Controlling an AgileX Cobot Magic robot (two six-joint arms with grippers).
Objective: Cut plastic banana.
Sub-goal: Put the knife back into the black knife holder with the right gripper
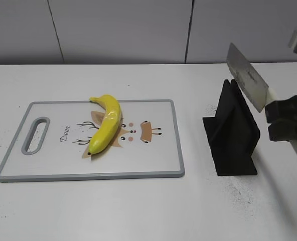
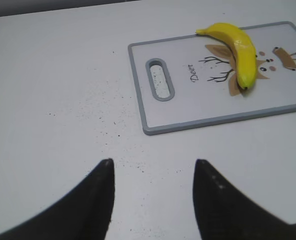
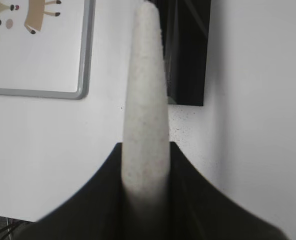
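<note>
A white table (image 1: pixel 138 211) sits in front of a gray wall. On it lies a cutting board (image 1: pixel 48 165) with a deer picture, and the plastic banana (image 1: pixel 107 125) rests on the board's middle. The right gripper (image 1: pixel 284 120) holds a knife (image 1: pixel 246 83) up above a black stand (image 1: pixel 232 133).

From the left wrist, the left gripper (image 2: pixel 153 200) is spread apart, holding nothing, near the board's handle end.

From the right wrist, the fingers (image 3: pixel 188 200) squeeze a pale handle (image 3: pixel 145 110), probably the knife's.

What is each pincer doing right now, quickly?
Left pincer: open, empty, above the white table.
Right pincer: shut on the silver cleaver knife by its pale handle.
</note>
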